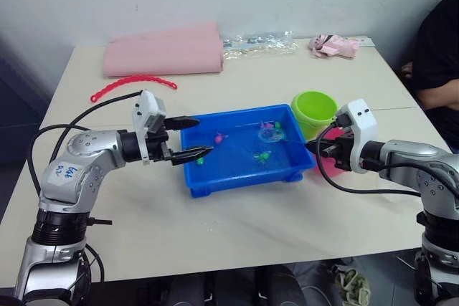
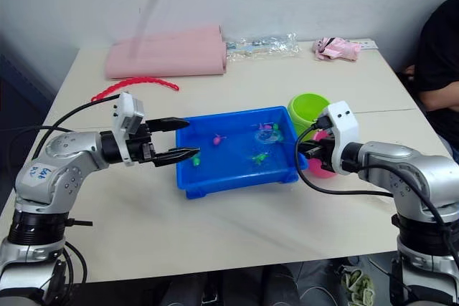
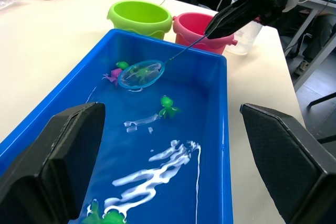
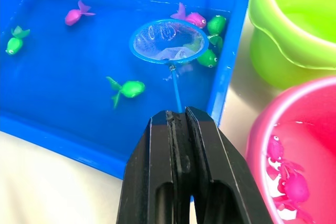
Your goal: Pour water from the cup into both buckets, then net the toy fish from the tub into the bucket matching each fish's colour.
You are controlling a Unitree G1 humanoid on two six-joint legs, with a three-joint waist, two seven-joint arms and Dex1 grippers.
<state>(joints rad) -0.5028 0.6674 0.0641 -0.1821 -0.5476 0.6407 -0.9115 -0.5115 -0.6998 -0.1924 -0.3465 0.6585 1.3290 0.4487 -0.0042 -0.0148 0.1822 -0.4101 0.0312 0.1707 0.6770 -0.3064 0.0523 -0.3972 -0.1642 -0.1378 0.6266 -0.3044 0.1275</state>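
Blue hoop of the net [image 4: 168, 41] sits in the tub [image 4: 52, 135], its handle pinched between the right gripper [image 4: 177, 121] fingers. Left gripper [image 1: 192, 138] hangs spread at the tub's left end, grasping nothing.

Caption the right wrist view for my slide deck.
Right gripper dips small blue-rimmed hoop net among tiny plastic fish in bright blue tub.
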